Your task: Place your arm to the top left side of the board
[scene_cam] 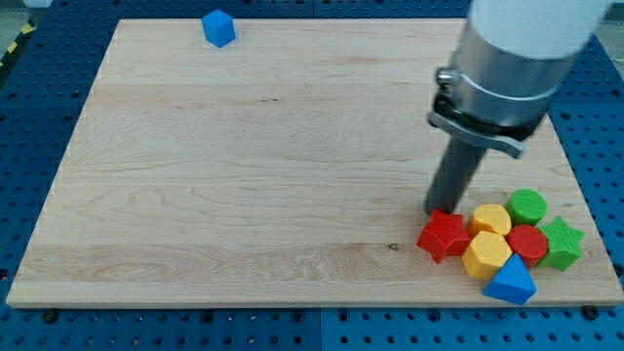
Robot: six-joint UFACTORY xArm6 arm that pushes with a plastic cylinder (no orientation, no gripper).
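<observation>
Camera view, the only one: the wooden board (244, 166) lay on a blue perforated desk (29, 117). The arm's end effector was a plain dark rod with no jaws to open or close, and it held nothing; the tip (436, 211) stood at the view's lower right, just above and touching or nearly touching the red star block (445, 235). Packed close to the right of that star were two yellow blocks (488, 218) (486, 255), a red rounded block (527, 244), a green round block (527, 206), a green star block (561, 244) and a blue wedge-like block (511, 283). A blue cube (218, 27) sat alone near the top left, well apart from the tip. The target, the board's top left corner, lay far from the tip across open wood. Judged risks: a start angled downward or rightward would likely nudge the red star and scatter the cluster toward the board's edge; a path ending too near the top edge might strike the blue cube and push it off the board.
</observation>
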